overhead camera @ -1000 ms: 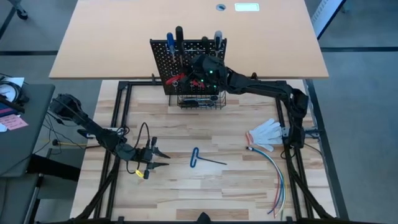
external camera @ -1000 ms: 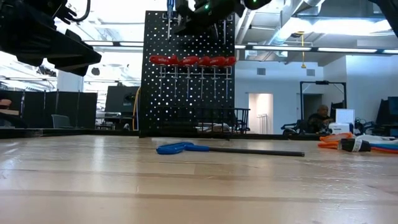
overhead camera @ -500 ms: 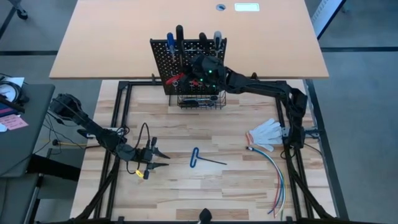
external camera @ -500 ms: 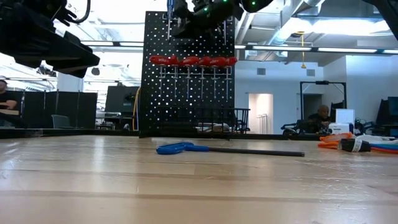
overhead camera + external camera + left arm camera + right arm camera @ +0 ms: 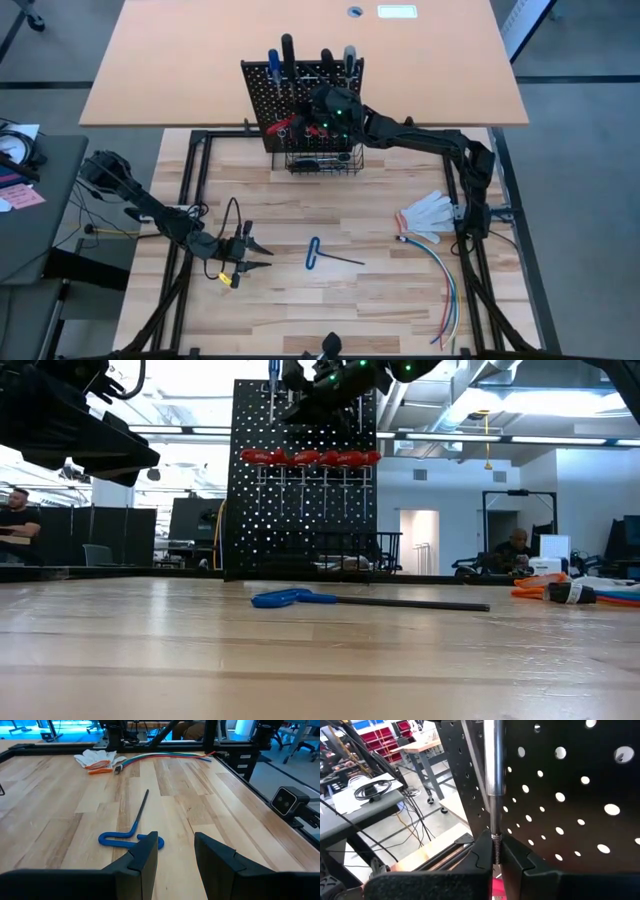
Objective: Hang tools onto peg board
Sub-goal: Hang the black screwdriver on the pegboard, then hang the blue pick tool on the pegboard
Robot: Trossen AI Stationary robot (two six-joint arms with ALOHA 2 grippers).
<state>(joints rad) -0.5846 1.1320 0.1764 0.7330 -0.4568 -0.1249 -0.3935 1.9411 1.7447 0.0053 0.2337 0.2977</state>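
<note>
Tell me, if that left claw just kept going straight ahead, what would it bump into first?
Probably the blue-handled hex key lying on the table just ahead of the left gripper; how far off is hard to judge.

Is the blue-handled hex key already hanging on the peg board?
No, the blue-handled hex key lies flat on the wooden table, well in front of the peg board.

The screwdriver [image 5: 492, 780] handle is cut off (top edge); basket [image 5: 322, 160] contents seem indistinct.
</note>
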